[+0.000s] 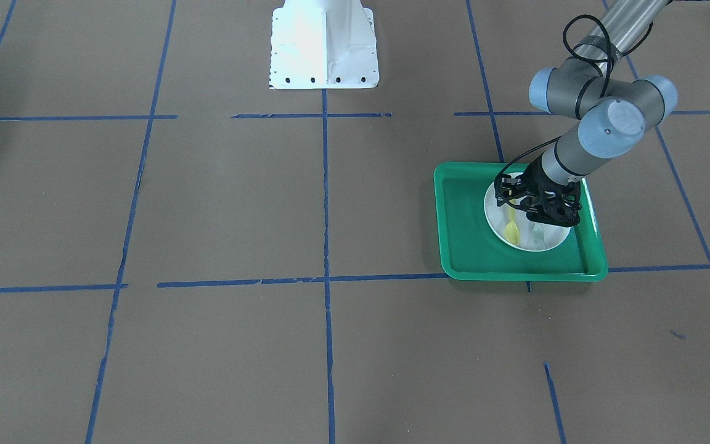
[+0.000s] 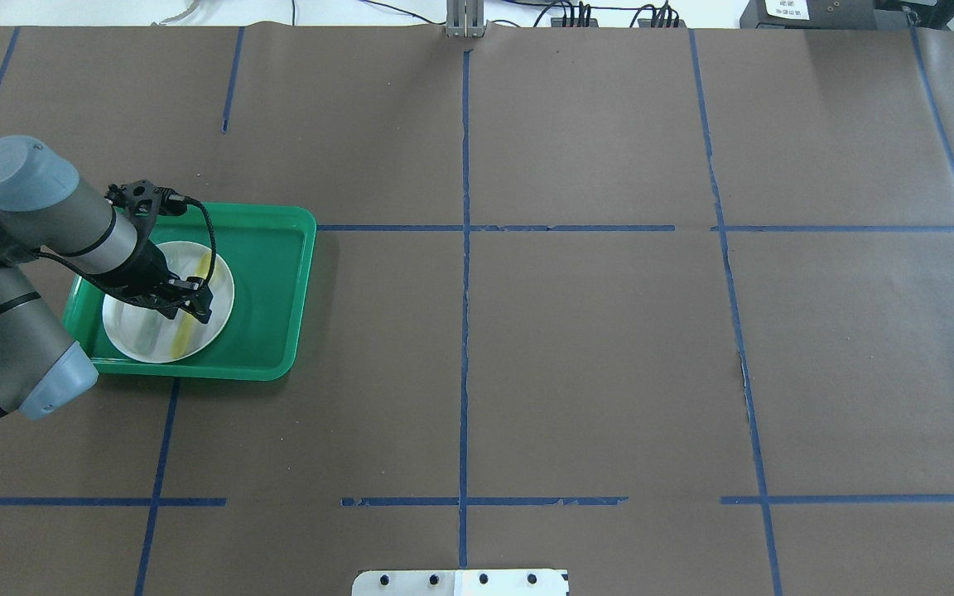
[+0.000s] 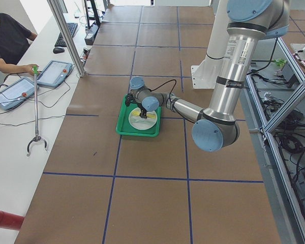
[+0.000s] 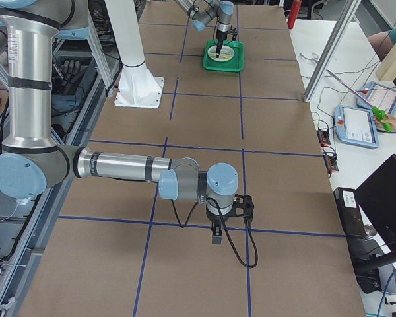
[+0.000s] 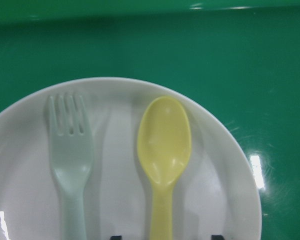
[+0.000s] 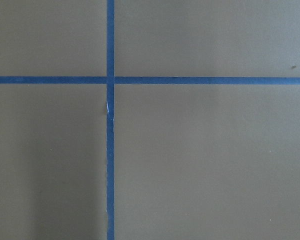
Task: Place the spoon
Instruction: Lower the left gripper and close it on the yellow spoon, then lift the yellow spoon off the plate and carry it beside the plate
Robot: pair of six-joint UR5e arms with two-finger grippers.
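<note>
The yellow spoon lies on a white plate beside a pale grey-green fork, bowl and tines pointing the same way. The plate sits in a green tray. My left gripper hangs low over the plate, open, with its two fingertips on either side of the spoon's handle, not closed on it. In the front view the left gripper covers the spoon's handle end. My right gripper shows only in the exterior right view, over bare table; I cannot tell its state.
The tray's raised rim surrounds the plate. The table is brown paper with blue tape lines. The white robot base stands at the table's middle edge. Operators and tablets are beyond the far side.
</note>
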